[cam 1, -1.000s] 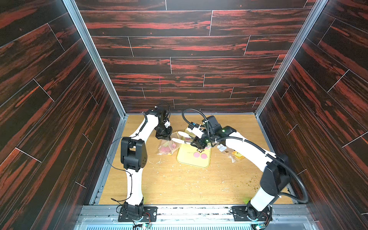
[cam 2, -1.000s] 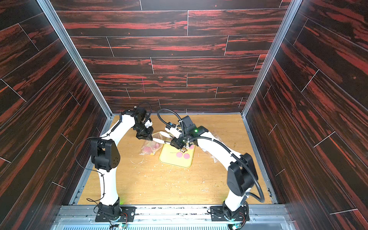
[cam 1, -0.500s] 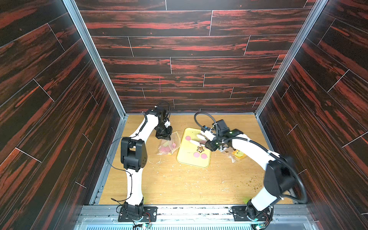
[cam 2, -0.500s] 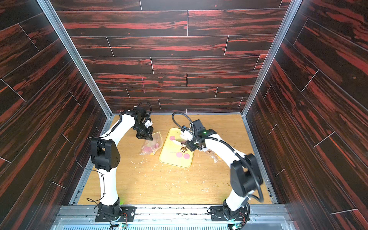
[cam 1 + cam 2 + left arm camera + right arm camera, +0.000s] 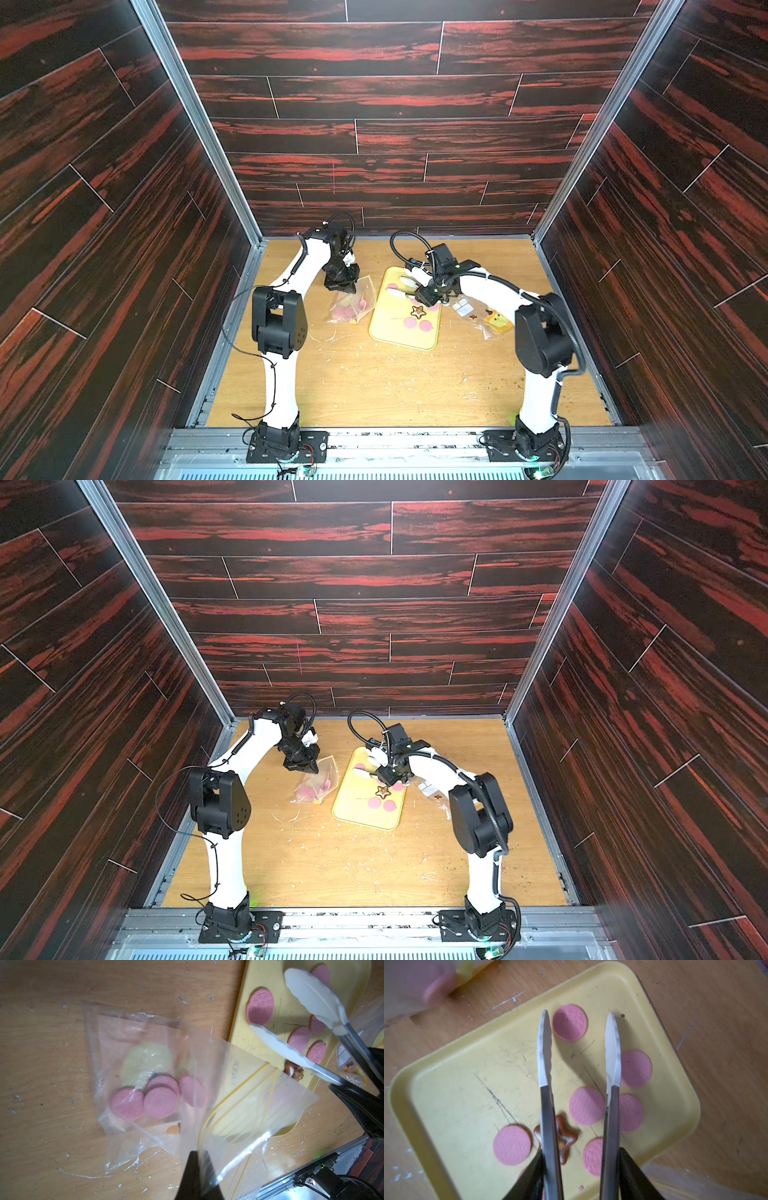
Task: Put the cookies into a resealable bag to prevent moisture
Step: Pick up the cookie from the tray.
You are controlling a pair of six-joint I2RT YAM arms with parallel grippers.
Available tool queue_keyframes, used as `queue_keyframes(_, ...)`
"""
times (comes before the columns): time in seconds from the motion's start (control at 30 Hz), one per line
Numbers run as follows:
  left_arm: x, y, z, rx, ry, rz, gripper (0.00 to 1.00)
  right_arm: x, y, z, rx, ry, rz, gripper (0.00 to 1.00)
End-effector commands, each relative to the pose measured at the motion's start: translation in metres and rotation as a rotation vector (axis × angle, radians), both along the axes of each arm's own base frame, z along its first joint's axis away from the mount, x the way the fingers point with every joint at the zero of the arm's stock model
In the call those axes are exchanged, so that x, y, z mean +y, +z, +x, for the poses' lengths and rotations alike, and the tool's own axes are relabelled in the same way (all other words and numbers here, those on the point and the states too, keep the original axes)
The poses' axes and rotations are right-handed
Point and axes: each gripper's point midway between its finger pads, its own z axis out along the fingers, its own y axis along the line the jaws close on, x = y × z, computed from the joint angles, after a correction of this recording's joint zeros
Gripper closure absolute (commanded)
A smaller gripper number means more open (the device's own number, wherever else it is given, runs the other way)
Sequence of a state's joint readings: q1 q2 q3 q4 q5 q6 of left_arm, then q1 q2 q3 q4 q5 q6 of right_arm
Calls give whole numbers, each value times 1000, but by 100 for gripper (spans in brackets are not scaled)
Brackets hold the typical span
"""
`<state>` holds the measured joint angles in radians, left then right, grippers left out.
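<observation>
Several pink cookies (image 5: 586,1105) and the star cookie (image 5: 566,1138) lying loose on the yellow tray (image 5: 446,1084); more pink ones already inside the bag (image 5: 239,1095), just beside the tray on the table (image 5: 41,1043). Clamped in the right gripper (image 5: 432,294), the tongs (image 5: 545,1053), blades apart and empty above the tray. Pinched together on the bag's rim, the left gripper (image 5: 197,1159), propping the mouth up. Best to straddle one disc across its edges, lower level, squeeze gently, avoid nudging neighbours. Against a second ago: tongs withdrawn from the bag mouth, back over the tray; bag and left gripper unmoved.
</observation>
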<state>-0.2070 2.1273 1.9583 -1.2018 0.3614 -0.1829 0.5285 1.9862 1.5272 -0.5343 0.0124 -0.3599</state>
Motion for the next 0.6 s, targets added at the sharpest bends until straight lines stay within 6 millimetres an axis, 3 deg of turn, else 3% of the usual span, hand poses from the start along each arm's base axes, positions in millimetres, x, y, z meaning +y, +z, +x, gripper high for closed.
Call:
queue_keyframes(0.0,4,14,-5,-17,-13,3,100,15,-8,-4,18,56,-1,46)
queue_keyframes(0.3,3,13,-5,-14,-16,2,100,9,-18,-4,40,35,-70,52)
queue_keyframes(0.57,3,12,-3,-15,-17,2,100,5,0,-4,5,19,-66,56)
